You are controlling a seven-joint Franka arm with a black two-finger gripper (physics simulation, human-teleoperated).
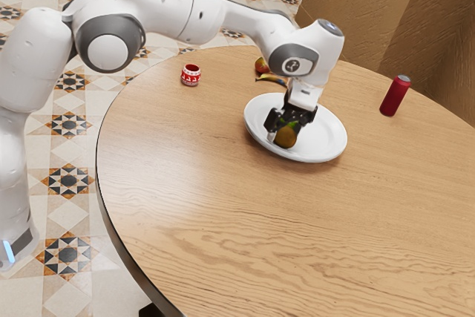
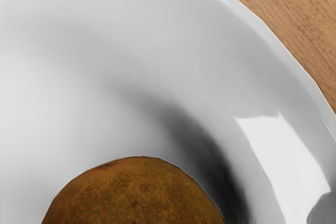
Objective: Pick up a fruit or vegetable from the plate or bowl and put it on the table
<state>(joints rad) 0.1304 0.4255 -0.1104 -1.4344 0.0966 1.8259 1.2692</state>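
One fruit (image 1: pixel 286 137), right at the hand (image 1: pixel 286 132).
In the exterior view, the hand points down over the plate (image 1: pixel 327 146), a bit right of the middle of the frame. The fruit is at its low end, inside the plate's rim, so the hand seems to need almost no side move. I can't tell if the hand is gripping the fruit or just around it. I can't tell which way the fruit is longest. If the grip is good, the next move should be up, past the rim, then down on the table (image 1: pixel 223 206). A round fruit could slip. In the wrist view, the fruit is just by the hand, with white plate around it and the table past the rim.
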